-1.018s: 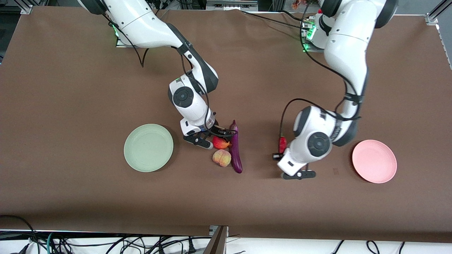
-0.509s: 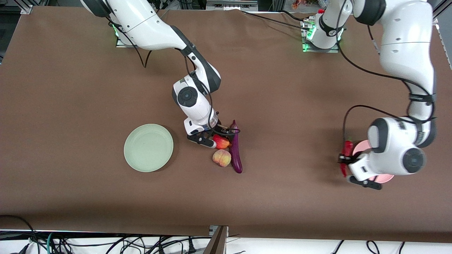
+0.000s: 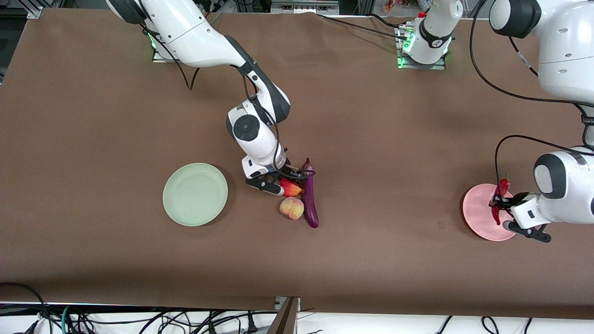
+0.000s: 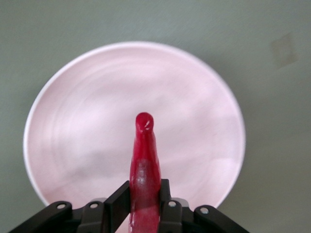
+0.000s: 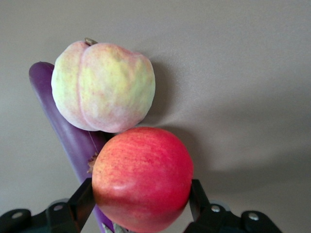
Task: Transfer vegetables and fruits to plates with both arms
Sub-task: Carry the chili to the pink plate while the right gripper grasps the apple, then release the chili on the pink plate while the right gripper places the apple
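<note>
left gripper (image 3: 500, 209): clenched on the red chili pepper (image 4: 145, 167), held over the pink plate (image 3: 480, 222); in the left wrist view the tip hangs over the plate's middle, a sensible spot to let go so the pepper lands inside the rim.
chili pepper: gripped across its body, green stem up and tip down in the front view; it is held about level, so it will likely drop flat once freed.
pink plate: at about 3 o'clock on the table (image 3: 371, 260), toward the left arm's end, nothing lying on it yet.
right gripper (image 3: 281, 182): down among the cluster at the table's middle, its fingers (image 5: 81, 201) set on either side of the red pomegranate (image 5: 142, 178) and touching its flanks; the pomegranate sits on the table, so I judge this a grasp being made, not a lift.
red pomegranate: touching the peach (image 3: 291, 208) and the eggplant (image 3: 310, 195); the tight packing is why the fingers come in across its free flanks.
peach: just nearer the front camera than the pomegranate, resting against the eggplant.
eggplant: lies along the cluster's edge toward the left arm's end, stem cap pointing to 12 o'clock.
green plate (image 3: 195, 194): at about 9 o'clock, just beside the cluster toward the right arm's end, bare; probably the pomegranate's destination.
risk: lifting the pomegranate may nudge the peach and set it rolling.
</note>
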